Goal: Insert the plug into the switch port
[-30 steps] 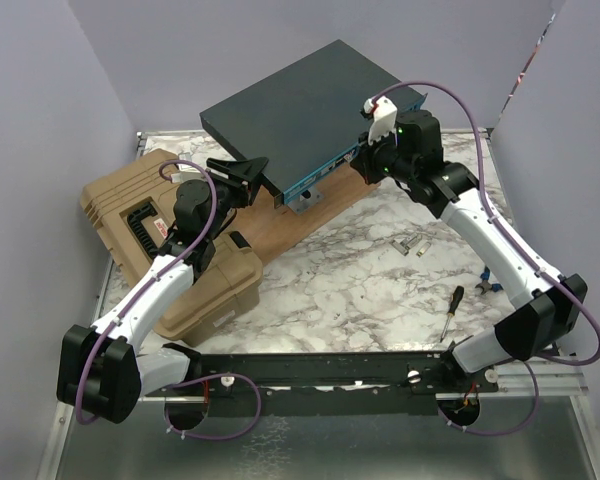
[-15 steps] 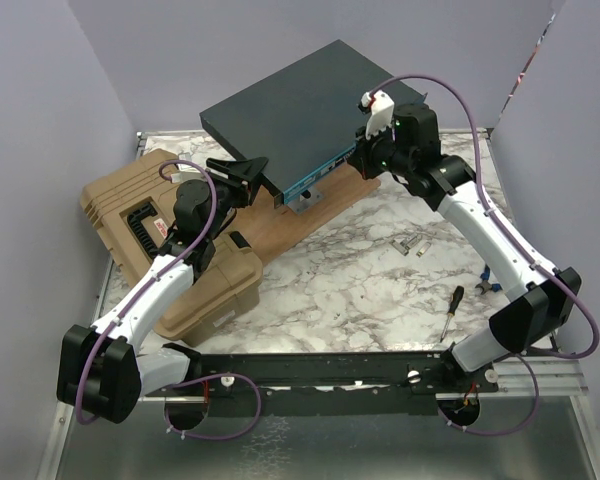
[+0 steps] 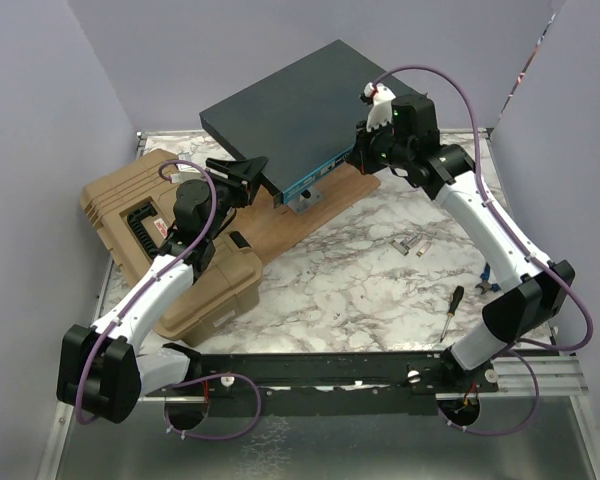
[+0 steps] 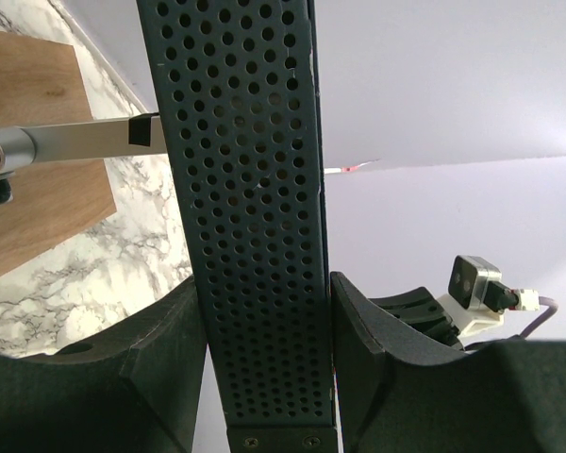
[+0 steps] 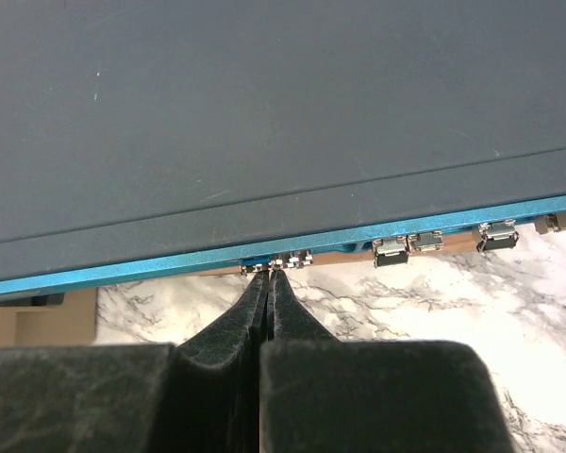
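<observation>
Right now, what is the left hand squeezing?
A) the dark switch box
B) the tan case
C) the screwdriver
A: the left hand clamps the switch from both sides, pressed against its side wall full of little holes.

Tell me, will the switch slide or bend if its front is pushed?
Probably stiff: the switch looks like a metal box with a perforated wall. Sliding seems unlikely, since the left gripper clamps its side.
</observation>
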